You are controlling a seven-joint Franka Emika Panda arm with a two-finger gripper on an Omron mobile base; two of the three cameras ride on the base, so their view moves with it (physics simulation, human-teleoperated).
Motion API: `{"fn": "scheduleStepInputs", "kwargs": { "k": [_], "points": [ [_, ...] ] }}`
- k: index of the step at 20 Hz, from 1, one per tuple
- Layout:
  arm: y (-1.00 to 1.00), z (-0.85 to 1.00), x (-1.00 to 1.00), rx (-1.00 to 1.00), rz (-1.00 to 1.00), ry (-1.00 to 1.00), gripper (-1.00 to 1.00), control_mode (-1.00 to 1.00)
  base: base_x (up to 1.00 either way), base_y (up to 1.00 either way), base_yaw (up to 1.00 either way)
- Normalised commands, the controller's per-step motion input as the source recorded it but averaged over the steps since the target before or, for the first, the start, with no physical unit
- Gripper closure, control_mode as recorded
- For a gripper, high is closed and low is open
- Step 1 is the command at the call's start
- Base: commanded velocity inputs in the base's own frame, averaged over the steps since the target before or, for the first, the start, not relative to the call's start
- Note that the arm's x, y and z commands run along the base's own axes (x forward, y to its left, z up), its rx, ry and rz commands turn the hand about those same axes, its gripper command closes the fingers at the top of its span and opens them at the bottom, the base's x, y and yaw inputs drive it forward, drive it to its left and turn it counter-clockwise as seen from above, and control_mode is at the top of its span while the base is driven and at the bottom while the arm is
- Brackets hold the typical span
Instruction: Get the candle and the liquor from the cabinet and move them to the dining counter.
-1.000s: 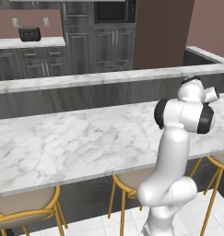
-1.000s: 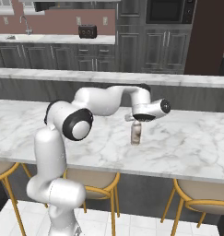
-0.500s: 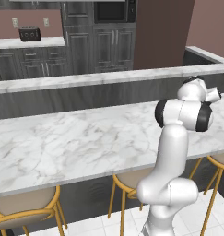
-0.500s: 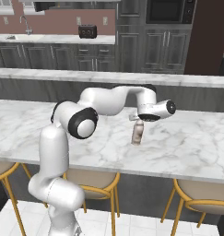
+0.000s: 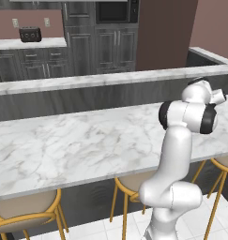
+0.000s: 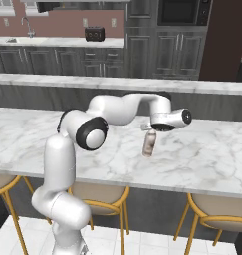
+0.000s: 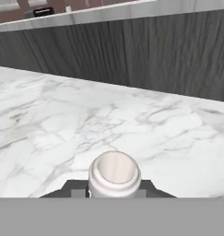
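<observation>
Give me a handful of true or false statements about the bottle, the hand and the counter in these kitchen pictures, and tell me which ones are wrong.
1. The hand is closed on the neck of the liquor. True.
2. The liquor lies on its side on the dining counter. False: it is upright under the hand, over the marble top.
3. A toaster sits on the far worktop. True.
4. The candle stands beside the liquor on the counter. False: no candle is on the marble around the bottle.
5. Gold-legged stools are tucked under the counter's near edge. True.
</observation>
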Motion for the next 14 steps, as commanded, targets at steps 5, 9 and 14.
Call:
{"fn": "scheduleStepInputs", "kwargs": {
  "k": [5, 9, 14],
  "points": [
    [0.01, 0.00, 0.00, -0.04, 0.00, -0.14, 1.00, -1.00, 0.00, 0.00, 0.00],
    [0.11, 0.00, 0.01, -0.08, 0.00, -0.11, 1.00, -1.00, 0.00, 0.00, 0.00],
    [0.07, -0.01, 0.13, -0.02, 0.00, 0.02, 1.00, -1.00, 0.00, 0.00, 0.00]
  ]
}}
